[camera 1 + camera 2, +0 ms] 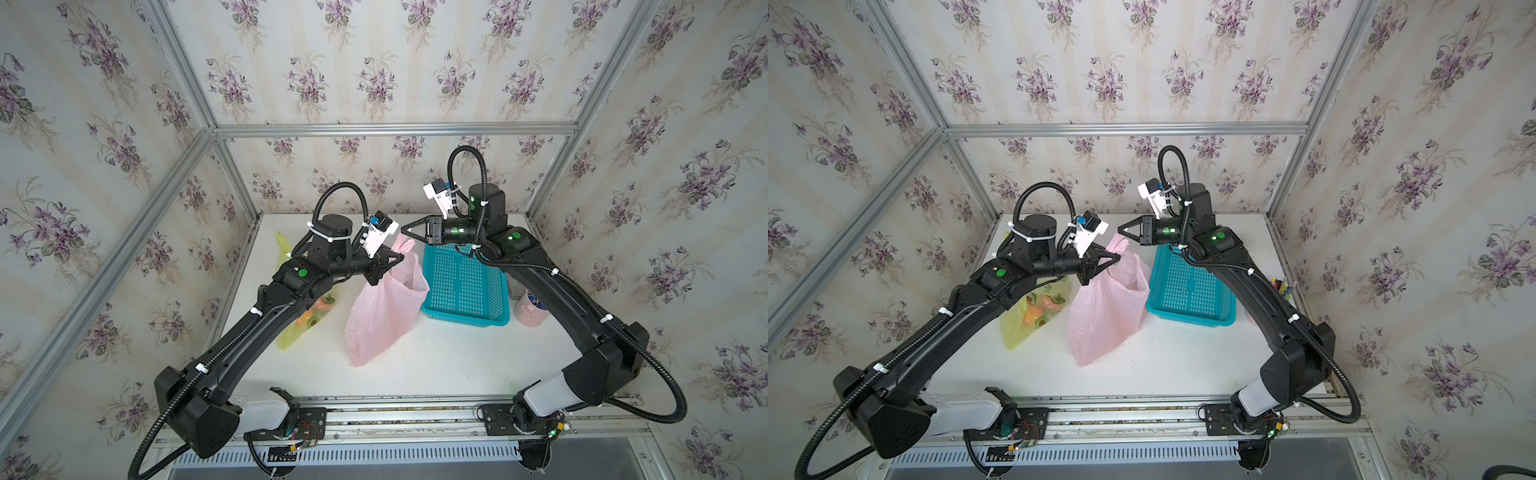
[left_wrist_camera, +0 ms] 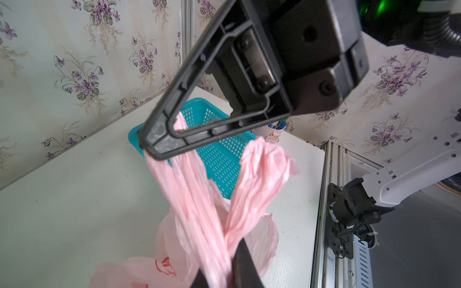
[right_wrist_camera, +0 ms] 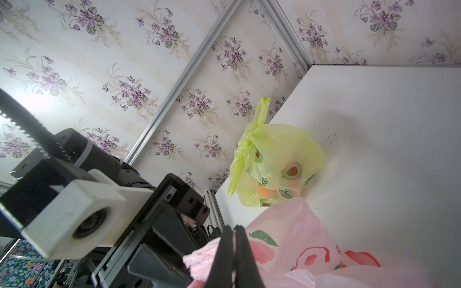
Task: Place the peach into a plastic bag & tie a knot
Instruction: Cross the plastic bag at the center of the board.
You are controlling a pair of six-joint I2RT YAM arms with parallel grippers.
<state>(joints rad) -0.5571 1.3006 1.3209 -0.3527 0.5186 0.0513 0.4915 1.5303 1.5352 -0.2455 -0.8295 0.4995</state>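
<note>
Both arms are up on the pink translucent plastic bag [image 1: 382, 320], which stands mid-table with its neck lifted. The right gripper [image 1: 403, 230] is clamped on one twisted handle [image 2: 179, 182], jaws pressed flat on pink film in its wrist view. The left gripper [image 1: 397, 262] sits just below it and nearer the robot, fingers [image 2: 245, 261] closed on the neck where the two handles cross. That held handle runs taut, straight from the left fingers up to the right tip. The other handle [image 2: 262, 172] flops loose beside it. Right is nearer that loose end, so I reckon it must carry its strand around it. No knot yet. The peach? Can't make it out through the film, only printed ones. The knotted yellow-green plastic bag [image 1: 1034, 311] holds orange fruit, and the teal perforated plastic basket [image 1: 465, 286] looks empty.
</note>
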